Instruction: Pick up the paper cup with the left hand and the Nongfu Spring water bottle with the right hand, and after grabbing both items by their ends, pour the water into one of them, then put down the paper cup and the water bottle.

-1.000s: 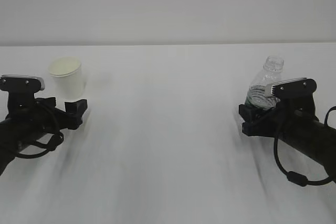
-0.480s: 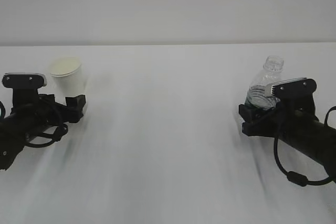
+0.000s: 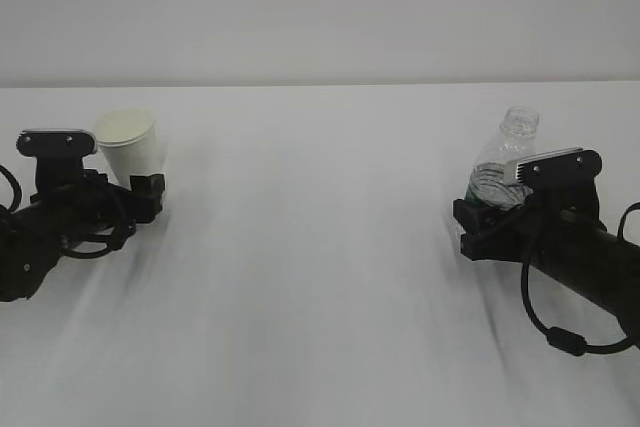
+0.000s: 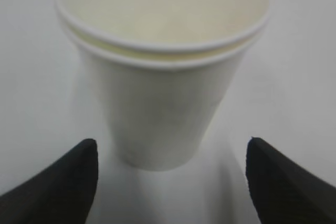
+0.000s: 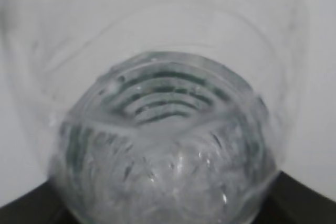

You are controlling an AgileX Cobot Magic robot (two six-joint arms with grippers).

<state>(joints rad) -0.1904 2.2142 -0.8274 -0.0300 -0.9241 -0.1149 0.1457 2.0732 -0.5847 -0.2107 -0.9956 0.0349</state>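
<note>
across the exterior view, your left hand [image 3: 140, 194] sits low beside the paper cup [image 3: 129, 143], which stands upright on the surface [image 3: 320, 247], mouth up; the right hand [image 3: 478, 227] grips the water bottle [image 3: 505, 162] at its base, neck tilted up and right. at the left wrist, jaws gape either side of the cup; ease forward, centre it, close gently. at the right wrist, the bottle's base fills the jaws.

The bottle's [image 3: 503, 169] lower part is hidden behind the right gripper [image 3: 478, 223] in the exterior view. Up close, its top runs past the picture's edge and the label is a blur. The cup's [image 4: 163, 66] far rim is cut off.
</note>
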